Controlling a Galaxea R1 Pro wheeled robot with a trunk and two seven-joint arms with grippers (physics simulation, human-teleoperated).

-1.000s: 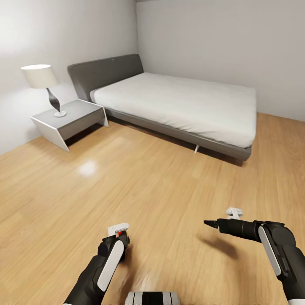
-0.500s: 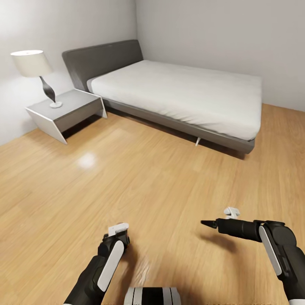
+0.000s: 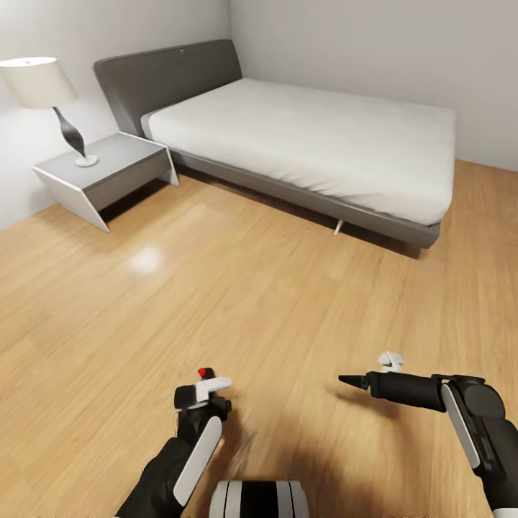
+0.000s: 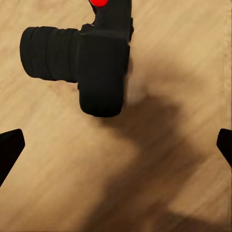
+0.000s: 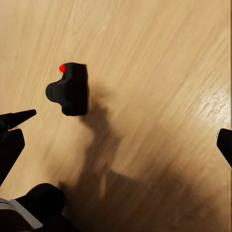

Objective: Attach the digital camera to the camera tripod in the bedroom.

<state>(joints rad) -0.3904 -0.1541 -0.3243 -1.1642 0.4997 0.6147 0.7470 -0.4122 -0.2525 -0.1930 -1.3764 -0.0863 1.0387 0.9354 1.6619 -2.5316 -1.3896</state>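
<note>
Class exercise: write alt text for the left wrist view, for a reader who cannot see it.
A black digital camera with a protruding lens and a red dot lies on a light wood floor, casting a soft shadow. The left gripper's dark fingertips show at both edges, spread wide, touching nothing.

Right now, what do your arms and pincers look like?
Both arms are black with a long white stripe panel. The left pincer carries a white block on top; the right pincer ends in thin, pointed black fingers with a small white piece above.
</note>
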